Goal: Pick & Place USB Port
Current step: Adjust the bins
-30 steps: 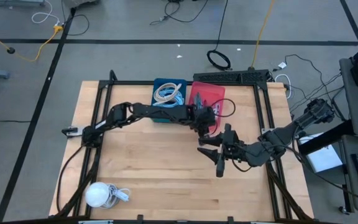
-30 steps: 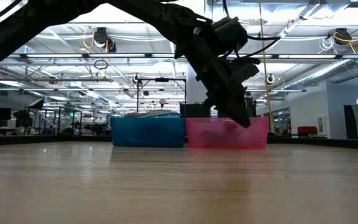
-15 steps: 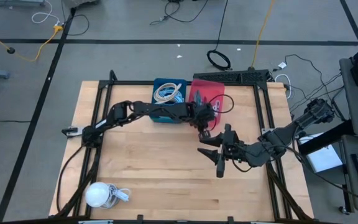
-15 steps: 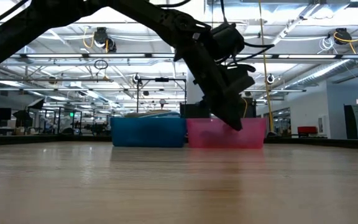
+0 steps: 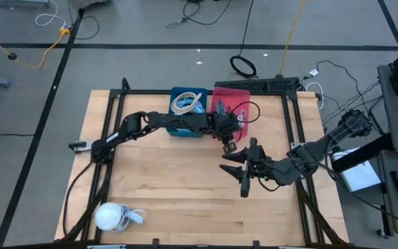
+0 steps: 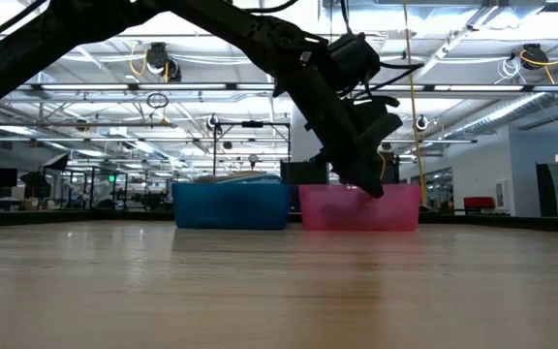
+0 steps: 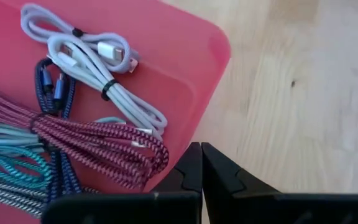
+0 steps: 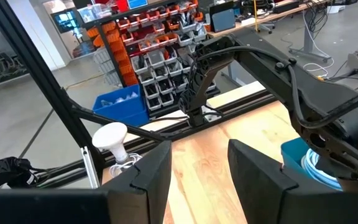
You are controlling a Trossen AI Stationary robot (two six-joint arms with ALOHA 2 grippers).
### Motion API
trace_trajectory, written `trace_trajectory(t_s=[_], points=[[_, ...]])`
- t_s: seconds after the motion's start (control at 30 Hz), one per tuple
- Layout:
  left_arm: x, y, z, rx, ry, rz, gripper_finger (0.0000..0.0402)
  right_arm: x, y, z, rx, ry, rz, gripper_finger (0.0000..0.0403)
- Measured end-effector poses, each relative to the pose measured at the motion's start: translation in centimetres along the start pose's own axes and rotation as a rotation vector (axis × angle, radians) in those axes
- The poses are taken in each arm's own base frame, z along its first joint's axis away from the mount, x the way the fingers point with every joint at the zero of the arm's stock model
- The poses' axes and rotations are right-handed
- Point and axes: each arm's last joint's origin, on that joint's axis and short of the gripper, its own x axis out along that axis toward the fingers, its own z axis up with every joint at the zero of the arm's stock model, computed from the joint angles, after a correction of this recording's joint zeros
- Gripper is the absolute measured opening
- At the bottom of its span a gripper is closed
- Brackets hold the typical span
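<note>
Cables [image 7: 98, 134] in pink bin [image 7: 191, 56] look floppy, we'd pinch by plug; left hand [image 7: 201, 163] shut, empty; right hand [image 8: 197, 163] parted, empty.

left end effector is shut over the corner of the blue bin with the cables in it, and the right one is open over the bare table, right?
Not quite. The left end effector is shut, but it sits at the corner of the red bin, not the blue bin, as the left wrist view shows. The right end effector is open over the bare table.

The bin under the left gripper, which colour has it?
Pink-red bin, seen best in the left wrist view.
</note>
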Motion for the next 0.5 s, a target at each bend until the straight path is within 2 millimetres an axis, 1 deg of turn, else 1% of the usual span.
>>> trace_trajectory(t_s=[0.17, 0.37, 0.43, 0.5], points=[[-1.1, 0.0, 1.4, -0.016, -0.07, -0.006, 0.0, 0.0, 0.0, 0.0, -0.004, 0.002, -0.001, 0.0153], [-1.9, 0.4, 2.5, -0.024, -0.099, -0.004, 0.0, 0.0, 0.0, 0.0, -0.004, 0.002, -0.001, 0.0153], [-2.6, 0.4, 3.1, -0.019, -0.095, -0.013, 0.0, 0.0, -0.1, -0.1, -0.011, 0.007, -0.003, 0.0153], [-4.0, 0.4, 3.5, 0.004, -0.053, -0.002, 0.0, 0.0, -0.2, -0.4, -0.02, 0.034, -0.017, 0.015]])
